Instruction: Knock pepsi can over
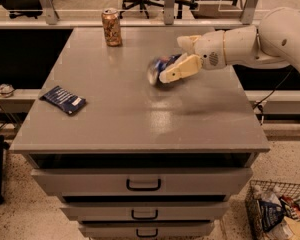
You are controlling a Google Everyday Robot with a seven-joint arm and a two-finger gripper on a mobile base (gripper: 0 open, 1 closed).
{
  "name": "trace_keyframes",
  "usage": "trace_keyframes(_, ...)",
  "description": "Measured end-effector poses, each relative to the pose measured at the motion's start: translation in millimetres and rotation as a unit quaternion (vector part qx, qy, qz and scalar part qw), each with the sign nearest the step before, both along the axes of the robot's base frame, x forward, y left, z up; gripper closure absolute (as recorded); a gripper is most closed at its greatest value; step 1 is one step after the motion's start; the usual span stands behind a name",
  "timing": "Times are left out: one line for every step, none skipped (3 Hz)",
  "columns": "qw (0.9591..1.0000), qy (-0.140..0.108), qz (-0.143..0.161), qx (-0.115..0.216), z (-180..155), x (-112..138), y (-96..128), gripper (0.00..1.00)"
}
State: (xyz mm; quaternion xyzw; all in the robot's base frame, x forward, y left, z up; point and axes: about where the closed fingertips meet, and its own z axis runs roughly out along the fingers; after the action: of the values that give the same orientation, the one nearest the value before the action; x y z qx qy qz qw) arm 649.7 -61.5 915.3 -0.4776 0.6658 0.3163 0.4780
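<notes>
The pepsi can (156, 70), dark blue with a silver top, is tilted over to the left and blurred in motion near the middle of the grey table top (140, 114). My gripper (171, 59) reaches in from the right on the white arm (250, 41). Its lower finger (180, 69) lies against the can's right side, and the other finger (188, 42) stands apart behind it. The gripper is open and holds nothing.
A gold-orange can (111, 27) stands upright at the table's far left. A dark blue packet (64, 99) lies flat near the left edge. Drawers (142, 184) are below the top, and a wire basket (280, 216) stands on the floor at the right. Office chairs are behind.
</notes>
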Motion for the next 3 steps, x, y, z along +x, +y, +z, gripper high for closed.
trace_keyframes(0.9978,0.006,0.065,0.010,29,-54,53,0.00)
trace_keyframes(0.9981,0.004,0.061,0.007,30,-56,47,0.00)
trace_keyframes(0.9991,-0.015,0.040,-0.001,37,-44,16,0.00)
